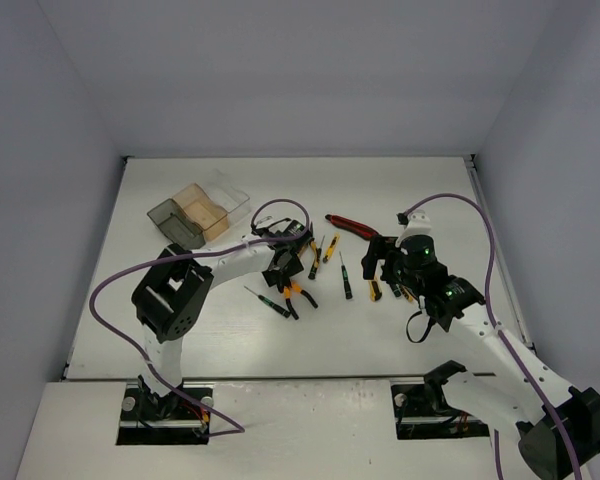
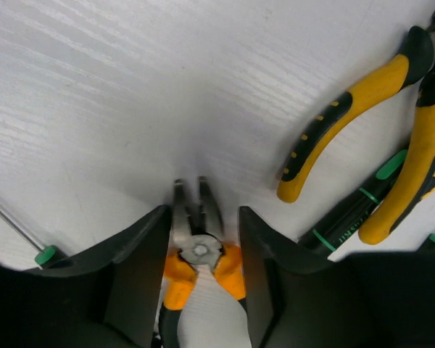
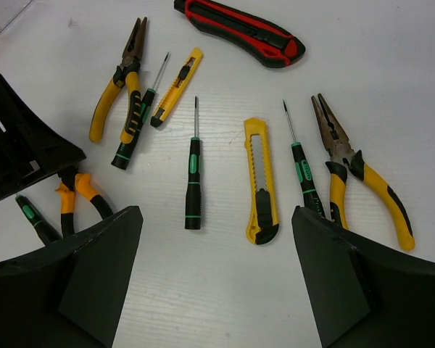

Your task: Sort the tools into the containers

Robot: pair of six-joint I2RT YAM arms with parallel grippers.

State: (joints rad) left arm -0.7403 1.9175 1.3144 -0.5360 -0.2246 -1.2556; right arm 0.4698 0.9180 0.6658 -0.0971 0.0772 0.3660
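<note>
The left gripper [image 2: 203, 221] flanks the likely stiff, weighty pliers [image 2: 201, 251] at the pivot (a balanced hold); whether it pinches yet is unclear.

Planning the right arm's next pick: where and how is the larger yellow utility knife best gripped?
Across its narrow mid-body, from straight above: the larger yellow utility knife lies flat with bare table along both long sides, likely leaving room for the right gripper.
</note>
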